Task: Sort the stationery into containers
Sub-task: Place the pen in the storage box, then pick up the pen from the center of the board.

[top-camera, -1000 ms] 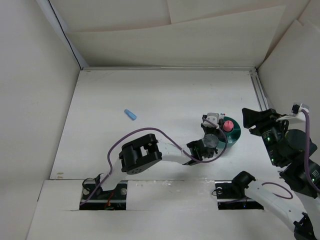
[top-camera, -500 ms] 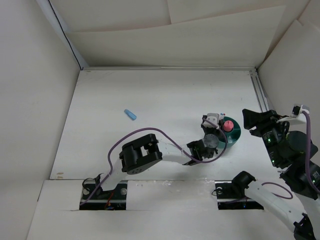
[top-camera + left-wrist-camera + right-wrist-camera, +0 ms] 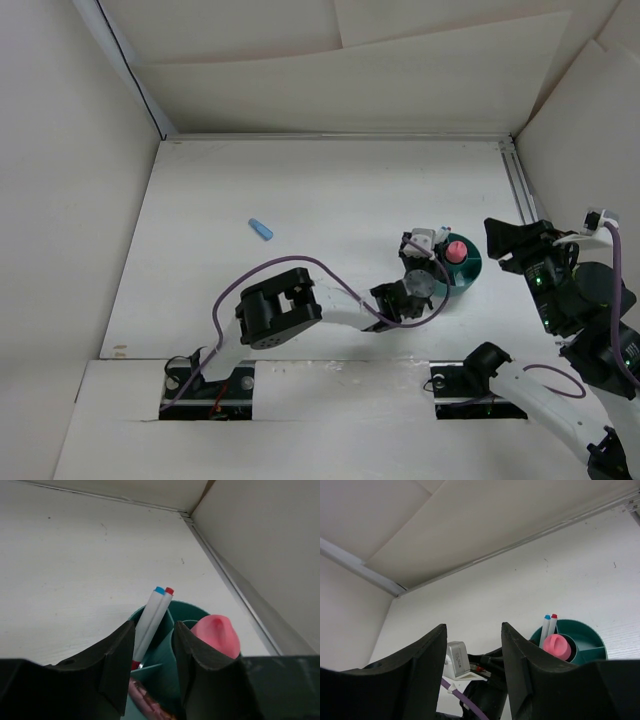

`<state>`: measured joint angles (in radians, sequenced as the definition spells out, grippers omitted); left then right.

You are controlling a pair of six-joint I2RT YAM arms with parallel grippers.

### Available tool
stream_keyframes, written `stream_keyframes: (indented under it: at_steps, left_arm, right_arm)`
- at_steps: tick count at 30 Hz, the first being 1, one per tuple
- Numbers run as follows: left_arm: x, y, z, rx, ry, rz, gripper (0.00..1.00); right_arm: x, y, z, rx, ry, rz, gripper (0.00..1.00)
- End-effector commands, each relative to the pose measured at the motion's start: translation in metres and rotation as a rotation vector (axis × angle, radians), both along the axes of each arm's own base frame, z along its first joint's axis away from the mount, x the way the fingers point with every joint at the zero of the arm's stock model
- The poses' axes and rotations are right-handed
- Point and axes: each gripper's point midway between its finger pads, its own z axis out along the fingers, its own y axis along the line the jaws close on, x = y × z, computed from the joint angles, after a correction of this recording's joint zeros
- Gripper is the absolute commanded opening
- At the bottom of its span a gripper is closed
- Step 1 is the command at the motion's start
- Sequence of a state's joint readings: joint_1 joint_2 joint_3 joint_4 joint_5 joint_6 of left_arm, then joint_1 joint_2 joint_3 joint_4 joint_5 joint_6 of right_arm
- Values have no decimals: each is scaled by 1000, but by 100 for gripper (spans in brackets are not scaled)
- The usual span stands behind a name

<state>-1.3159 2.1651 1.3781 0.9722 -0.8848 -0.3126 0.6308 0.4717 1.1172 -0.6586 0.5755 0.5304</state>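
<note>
A round teal cup [image 3: 468,272] with inner dividers stands right of the table's middle. It holds a pink eraser [image 3: 456,250] and two white pens. In the left wrist view the pens [image 3: 152,617], one blue-capped and one red-capped, lean in a far compartment, the pink eraser [image 3: 216,635] stands to the right, and a pinkish piece [image 3: 147,702] lies in a near compartment. My left gripper [image 3: 153,630] hangs open and empty just over the cup [image 3: 192,611]; in the top view it [image 3: 437,268] sits at the cup's left rim. A light blue eraser [image 3: 261,229] lies alone at the far left. My right gripper [image 3: 503,248] is open and empty, raised right of the cup.
White walls enclose the table on the left, back and right. A metal rail [image 3: 520,190] runs along the right edge. In the right wrist view the left arm's wrist camera [image 3: 456,659] and purple cable [image 3: 465,700] sit left of the cup [image 3: 585,640].
The left arm has shifted very slightly left at the cup. The right arm and all the stationery have stayed put.
</note>
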Motion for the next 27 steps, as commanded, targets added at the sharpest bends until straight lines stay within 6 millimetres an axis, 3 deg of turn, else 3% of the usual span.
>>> stream_keyframes:
  at_steps: [1, 2, 3, 5, 6, 8, 9, 10, 12, 13, 16, 18, 19, 21, 23, 24, 27]
  left_arm:
    - [-3, 28, 54, -85, -14, 47, 32]
    - [-4, 34, 58, -79, -12, 47, 32]
    - [5, 48, 75, -115, -6, 70, 32]
    - [12, 69, 59, -58, 45, 76, 32]
    - [15, 81, 76, -146, 72, 71, 32]
    - [54, 125, 52, -130, 185, 109, 32]
    - [50, 120, 46, -116, 201, 65, 32]
    - [70, 148, 44, -136, 246, 110, 32]
    - [81, 169, 28, -117, 310, 97, 32]
    - [97, 194, 29, -118, 318, 142, 32]
    - [108, 231, 12, -69, 387, 202, 32]
    - [117, 265, 13, -63, 401, 271, 32]
    - [118, 274, 11, -68, 416, 280, 32]
    - [127, 310, 10, -100, 444, 350, 27]
    - [127, 330, -3, -117, 489, 357, 22]
    - [133, 355, -9, -128, 516, 406, 22]
    - [136, 391, -10, -109, 525, 502, 20]
  right_arm:
    - [-2, 5, 14, 20, -48, 35, 53]
    - [-1, 8, 8, 12, -37, 46, 53]
    - [1, 10, 4, 9, -32, 46, 52]
    - [2, 16, 1, 6, -28, 72, 49]
    - [6, 18, -5, -5, -12, 72, 48]
    - [6, 23, -10, -11, -3, 94, 35]
    - [6, 25, -10, -11, -3, 103, 35]
    - [8, 26, -11, -16, 5, 103, 28]
    - [11, 34, -24, -46, 33, 132, 21]
    - [12, 39, -23, -44, 32, 152, 17]
    - [15, 52, -35, -57, 56, 203, 7]
    - [19, 64, -42, -66, 75, 244, 2]
    - [21, 68, -50, -85, 93, 261, 2]
    - [24, 77, -57, -95, 115, 287, 2]
    - [24, 87, -70, -106, 140, 333, 2]
    - [24, 90, -72, -104, 139, 344, 9]
    - [24, 99, -78, -100, 139, 387, 24]
